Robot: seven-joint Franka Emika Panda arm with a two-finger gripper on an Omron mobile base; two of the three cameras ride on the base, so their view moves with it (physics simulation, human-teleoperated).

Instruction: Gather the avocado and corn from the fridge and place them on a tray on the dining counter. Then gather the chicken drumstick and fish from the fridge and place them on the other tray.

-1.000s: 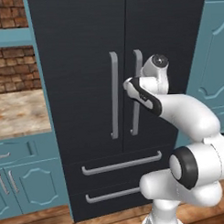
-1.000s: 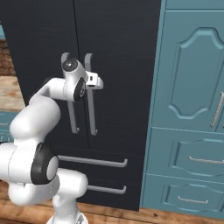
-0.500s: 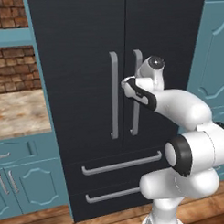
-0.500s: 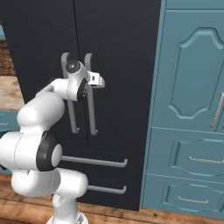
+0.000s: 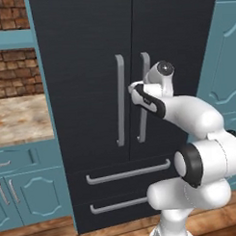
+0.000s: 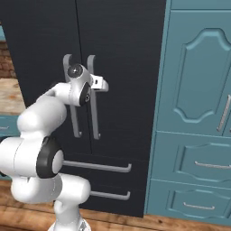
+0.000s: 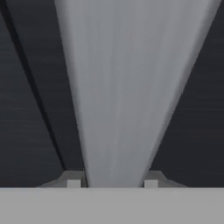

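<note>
1. Hand view: gripper (image 7: pixel 112 183) clamped on right door handle (image 7: pixel 127 87), fingertips (image 7: pixel 73 181) flanking bar.
2. Left base view: fridge (image 5: pixel 89 68) shut, brick wall (image 5: pixel 14 70) beside.
3. Right base view: teal cabinets (image 6: pixel 198 113) beside.

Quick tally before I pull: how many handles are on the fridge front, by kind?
Long grey vertical bar handles on the charcoal-black fridge doors: 2 (left door handle; right door handle, between the fingers)
Grey horizontal bar handles on the drawers: 2 (upper drawer handle; lower drawer handle)
Total: 4
</note>
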